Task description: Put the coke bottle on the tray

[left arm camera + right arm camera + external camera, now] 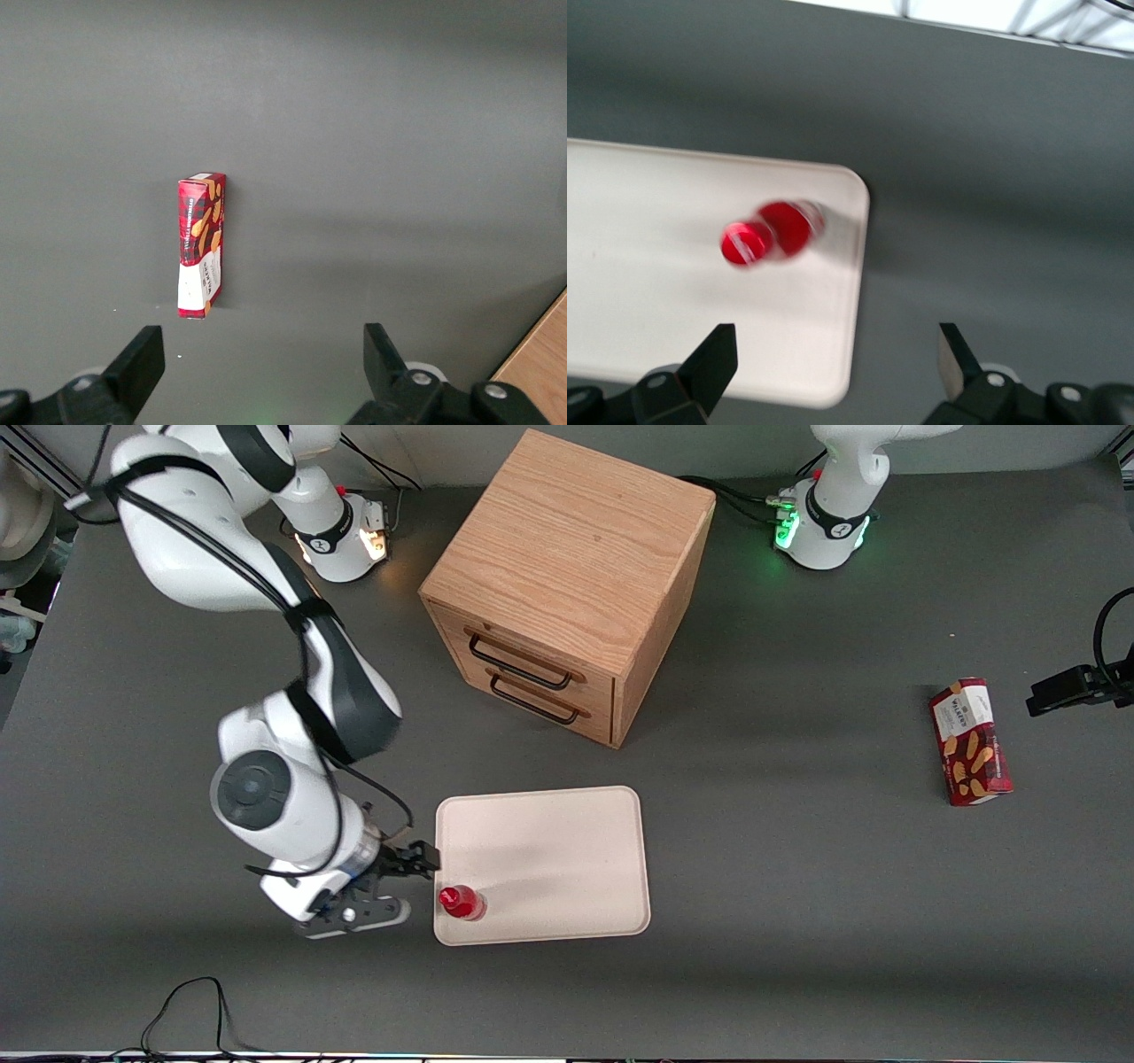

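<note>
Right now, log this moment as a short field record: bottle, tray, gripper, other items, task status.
coke bottle: upright on the tray, at its corner nearest the working arm and the front camera
tray: flat on the table, in front of the drawer cabinet
gripper: open, beside the tray, apart from the bottle
other items: red snack box toward the parked arm's end
task status: bottle appears placed

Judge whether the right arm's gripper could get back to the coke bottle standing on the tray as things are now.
Probably yes. The gripper, open, sits just beside the tray at the corner where the coke bottle stands upright, and nothing lies between them.
</note>
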